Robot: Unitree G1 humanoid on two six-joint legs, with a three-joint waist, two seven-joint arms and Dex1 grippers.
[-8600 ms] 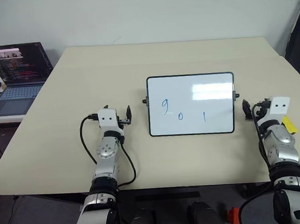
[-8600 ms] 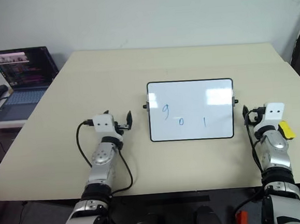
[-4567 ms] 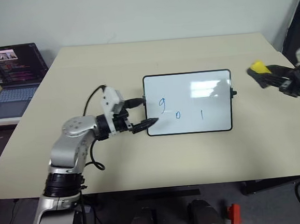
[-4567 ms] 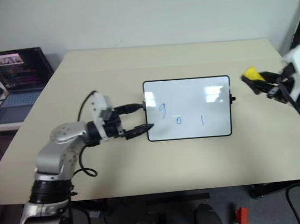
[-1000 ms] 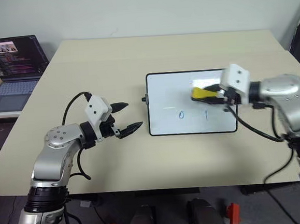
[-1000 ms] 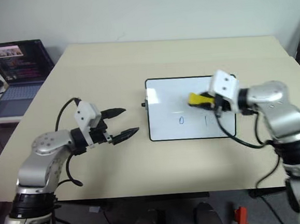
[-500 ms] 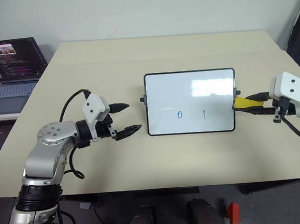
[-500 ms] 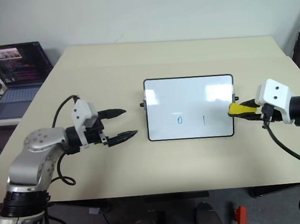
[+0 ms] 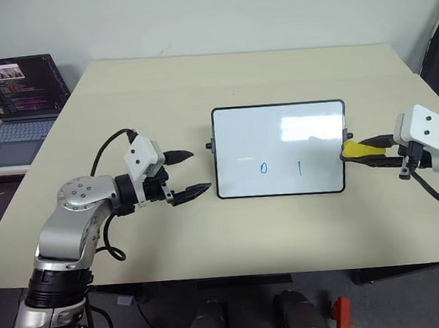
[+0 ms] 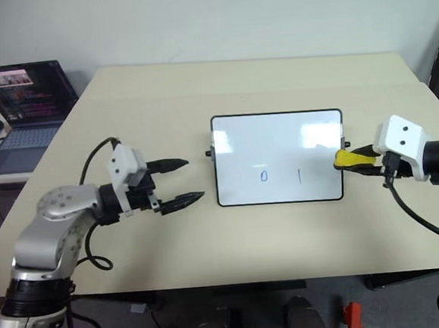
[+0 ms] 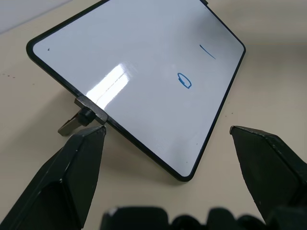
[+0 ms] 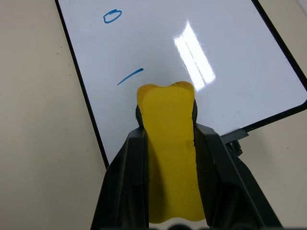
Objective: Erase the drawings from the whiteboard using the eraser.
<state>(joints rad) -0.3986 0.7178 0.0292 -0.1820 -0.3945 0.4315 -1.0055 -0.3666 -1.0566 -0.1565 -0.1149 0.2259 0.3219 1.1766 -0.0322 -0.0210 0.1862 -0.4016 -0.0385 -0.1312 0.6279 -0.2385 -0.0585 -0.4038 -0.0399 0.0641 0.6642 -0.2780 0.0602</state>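
The whiteboard (image 9: 241, 132) stands in the middle of the table. Two blue drawings show on it, a small oval (image 9: 263, 168) and a short stroke (image 9: 300, 167); the right wrist view shows the oval (image 12: 112, 16) and the stroke (image 12: 129, 76) too. My right gripper (image 9: 354, 153) hangs just off the board's right edge, shut on the yellow eraser (image 12: 170, 143), whose tip points at the board. My left gripper (image 9: 199, 171) stands open left of the board, its fingers (image 11: 72, 177) apart and holding nothing, near the board's left knob (image 11: 86, 116).
An open laptop (image 9: 16, 96) sits on a side surface at the far left. The beige table (image 9: 198, 82) stretches behind the board. A cable (image 9: 101, 154) loops off my left wrist.
My right gripper has carried the eraser from over the board's upper right to just past its right edge, then held still. The left gripper has barely moved.
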